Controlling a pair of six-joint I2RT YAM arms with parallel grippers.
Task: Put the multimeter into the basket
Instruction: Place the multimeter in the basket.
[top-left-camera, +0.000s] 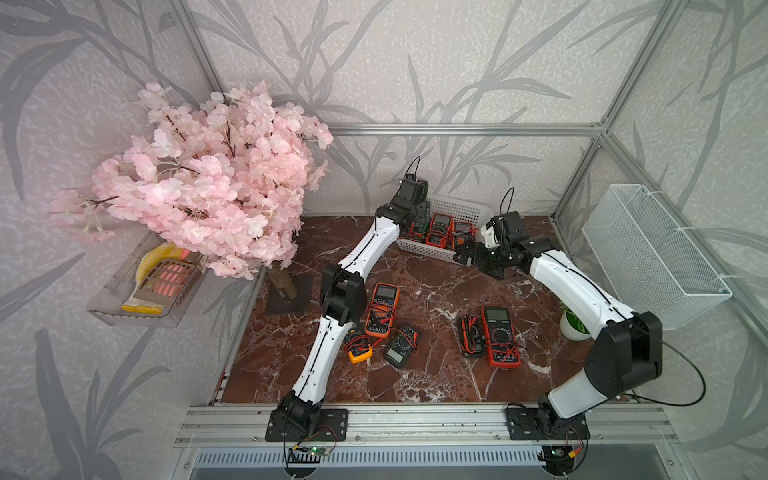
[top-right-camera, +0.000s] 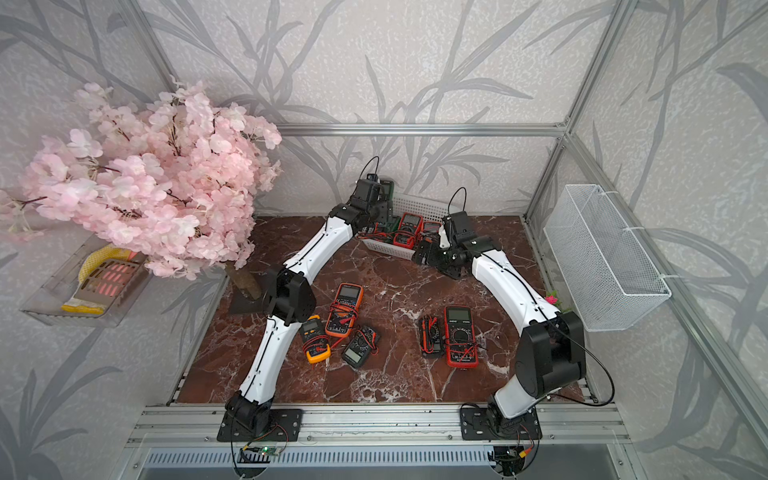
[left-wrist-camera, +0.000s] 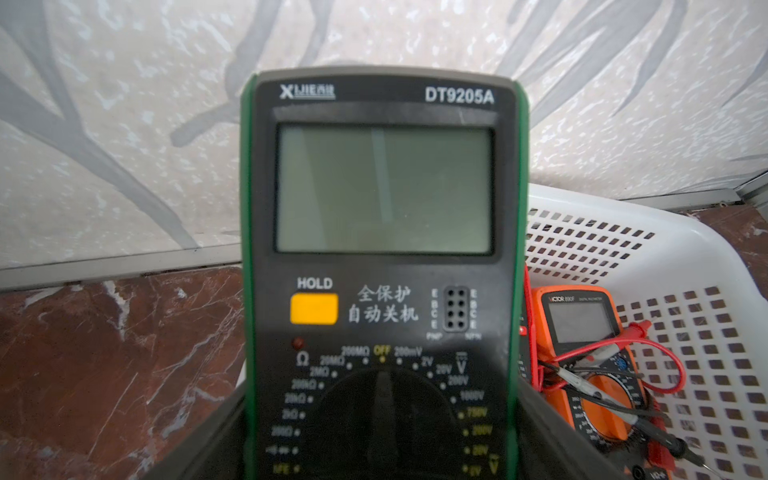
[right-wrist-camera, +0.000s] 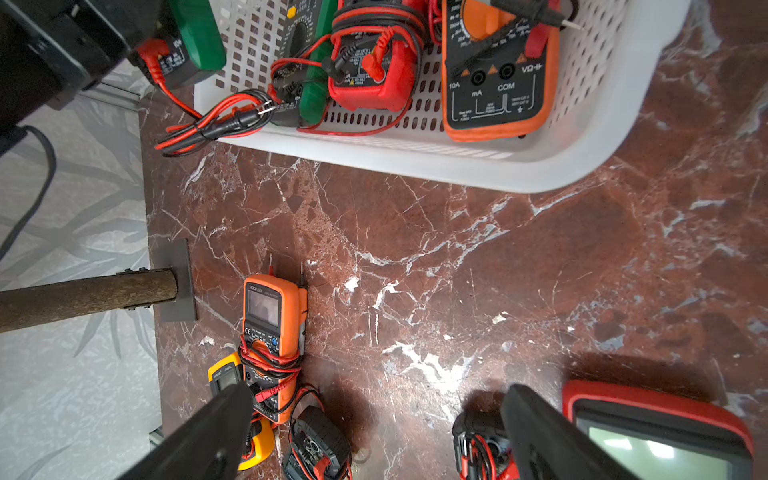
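Robot arm delivers another meter: the left end effector (left-wrist-camera: 380, 386) pinches a green-cased multimeter (left-wrist-camera: 382, 187) by the two long edges of its lower half. It holds the meter upright, blank screen uppermost, at the end of the white perforated basket (top-left-camera: 461, 210) nearest the pink blossom tree (top-left-camera: 199, 183). The low grip appears chosen to leave the upper body free to tip over the flared rim. These views do not settle whether the meter hangs over the basket's floor or just outside its end wall.

Its red and black test leads (right-wrist-camera: 216, 120) trail from the jacks and hang bundled at the basket's corner, across its rim. That loose tail could catch on the rim when the meter goes in. Three meters lie inside the basket, an orange meter (right-wrist-camera: 498, 70) among them, with bare floor showing at the end by the held one, the likely landing spot.

The right end effector (right-wrist-camera: 376, 399), fingers spread wide and carrying nothing, hangs near the basket's front wall, seemingly parked clear of the left arm's path. Five more meters wait on the surface between the arms, including a large red-cased meter (top-left-camera: 500, 336), so the job looks roughly a third done
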